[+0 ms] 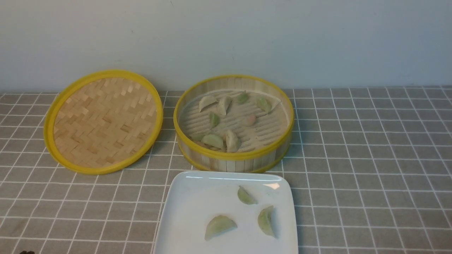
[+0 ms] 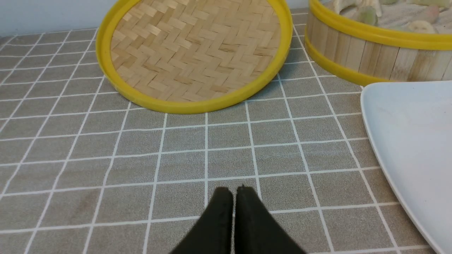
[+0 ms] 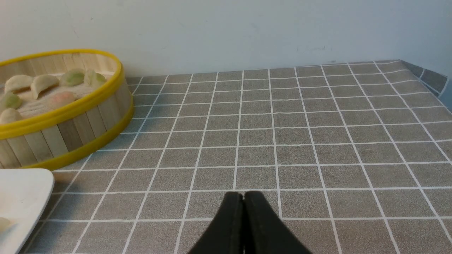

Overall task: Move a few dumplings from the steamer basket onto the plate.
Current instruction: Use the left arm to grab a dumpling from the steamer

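The steamer basket [image 1: 233, 160] stands at the middle back of the table with several dumplings [image 1: 213, 140] on its slatted floor; it also shows in the left wrist view [image 2: 356, 49] and the right wrist view [image 3: 67, 130]. The white plate [image 1: 187, 215] lies in front of it and holds three pale green dumplings [image 1: 219, 225]. My left gripper [image 2: 233, 192] is shut and empty over the cloth, left of the plate [image 2: 409, 141]. My right gripper [image 3: 243, 194] is shut and empty over the cloth, right of the plate [image 3: 24, 190]. Neither gripper shows in the front view.
The shallow woven lid [image 1: 104, 120] with a yellow rim leans at the back left, beside the basket. A grey checked tablecloth [image 1: 370, 169] covers the table. A pale wall rises behind. The cloth's far right corner [image 3: 423, 76] drops off the table.
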Robot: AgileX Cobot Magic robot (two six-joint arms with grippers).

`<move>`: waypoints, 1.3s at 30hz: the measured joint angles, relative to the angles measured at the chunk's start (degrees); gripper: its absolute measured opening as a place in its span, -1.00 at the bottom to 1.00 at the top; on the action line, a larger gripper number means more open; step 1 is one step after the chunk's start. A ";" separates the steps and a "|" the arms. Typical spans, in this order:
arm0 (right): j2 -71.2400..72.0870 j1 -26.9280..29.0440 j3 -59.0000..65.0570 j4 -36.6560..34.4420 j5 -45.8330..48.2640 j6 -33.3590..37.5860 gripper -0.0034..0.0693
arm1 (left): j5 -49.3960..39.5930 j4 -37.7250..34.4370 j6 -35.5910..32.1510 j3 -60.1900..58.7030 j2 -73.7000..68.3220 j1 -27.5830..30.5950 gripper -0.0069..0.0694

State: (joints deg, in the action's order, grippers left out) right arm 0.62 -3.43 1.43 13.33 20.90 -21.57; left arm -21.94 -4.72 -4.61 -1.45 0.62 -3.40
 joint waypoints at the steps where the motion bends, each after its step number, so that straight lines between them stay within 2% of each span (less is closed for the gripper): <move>1: 0.00 0.00 0.00 0.00 0.00 0.00 -0.94 | 0.00 0.00 0.00 0.00 0.00 0.00 -0.83; 14: 0.00 0.00 0.00 0.00 0.00 -0.05 -0.94 | 0.76 0.97 0.00 -0.05 0.00 0.00 -0.83; 17: 0.00 0.00 0.00 0.00 0.00 -0.05 -0.94 | 4.73 -1.03 2.21 -0.12 0.00 0.00 -0.83; 21: 0.00 0.00 0.00 0.00 0.00 -0.05 -0.94 | 13.75 -10.93 8.82 -0.12 0.00 0.00 -0.83; 26: 0.00 0.00 0.00 0.00 0.00 -0.05 -0.94 | 21.50 -17.48 11.86 -0.12 0.00 0.00 -0.83; 27: 0.00 0.00 0.00 0.00 0.00 -0.05 -0.94 | 25.95 -19.65 12.32 -0.12 0.00 0.00 -0.83; 35: 0.00 0.00 0.00 -0.43 -0.06 -0.32 -0.94 | 46.27 -20.56 18.01 -0.12 0.00 0.00 -0.83; 37: 0.02 0.00 0.00 -1.56 -0.66 -0.91 -0.94 | 47.32 -20.05 18.82 0.04 0.00 0.00 -0.83; 39: 0.02 0.00 0.18 -7.81 -5.59 -4.19 -0.94 | 43.90 -19.08 20.13 2.97 -1.83 0.03 -0.83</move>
State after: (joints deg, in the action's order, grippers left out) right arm 0.64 -3.43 1.61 5.52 15.31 -25.76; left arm 21.97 -23.79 15.52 1.52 -1.21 -3.37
